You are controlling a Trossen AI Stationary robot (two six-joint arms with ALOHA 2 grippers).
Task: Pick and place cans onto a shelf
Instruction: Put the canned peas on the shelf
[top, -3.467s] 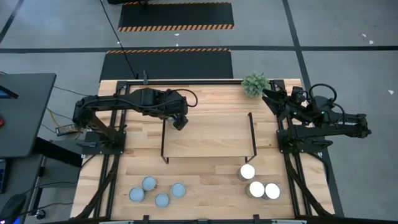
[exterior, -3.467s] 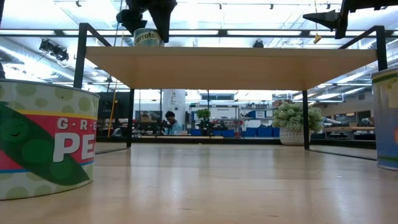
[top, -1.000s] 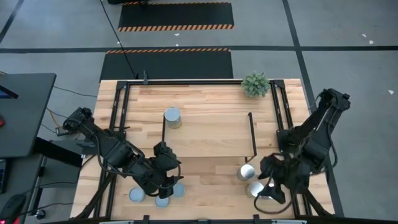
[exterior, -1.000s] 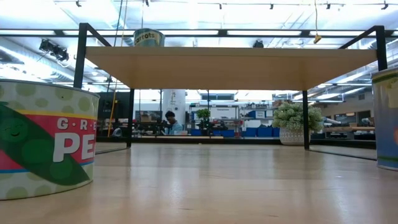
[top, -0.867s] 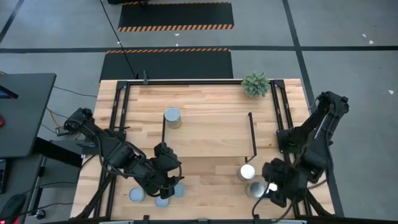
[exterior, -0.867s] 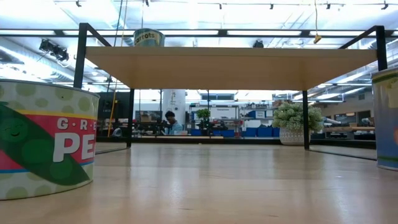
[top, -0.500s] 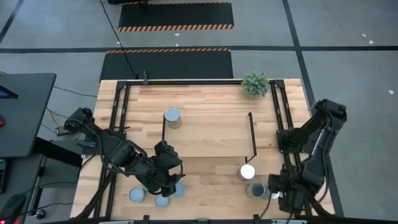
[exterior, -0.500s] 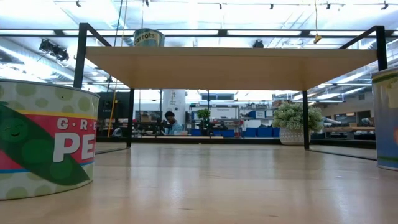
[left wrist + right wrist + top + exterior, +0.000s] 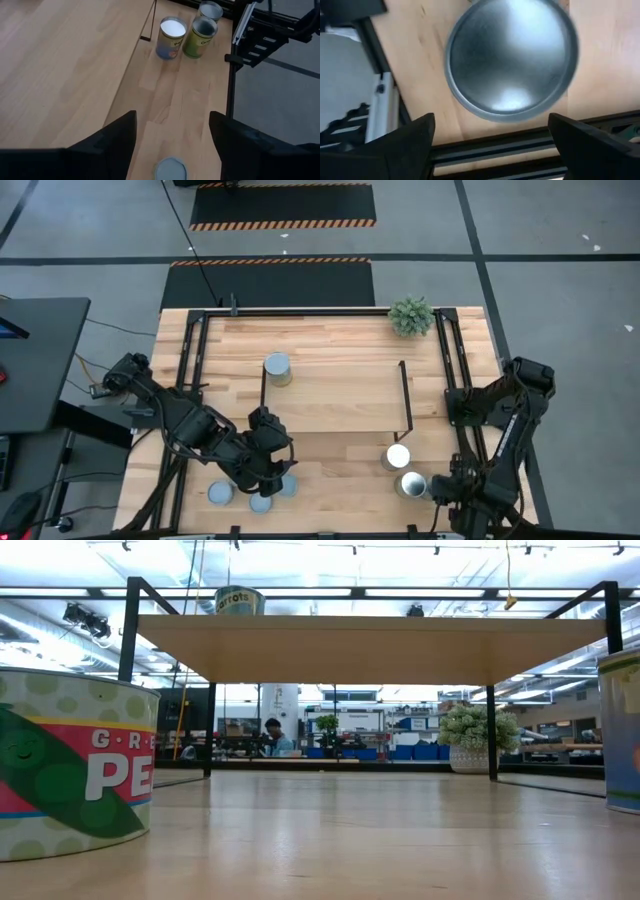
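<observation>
both claws hang spread, the right claw (image 9: 490, 145) over a wide can (image 9: 511, 57) near the bench's front edge, the left claw (image 9: 172, 132) above a small can (image 9: 170, 170); rigid, smooth-sided and probably slippery, best pinched across the wall.

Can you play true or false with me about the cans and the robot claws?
1. One can stands on the shelf. True.
2. The left claw is squeezing a can. False: it is open, above a blue-grey can that it is not holding.
3. The right claw is open over a silver can top. True.
4. The little plant sits on the shelf. False: it stands on the table's far edge, off the shelf.
</observation>
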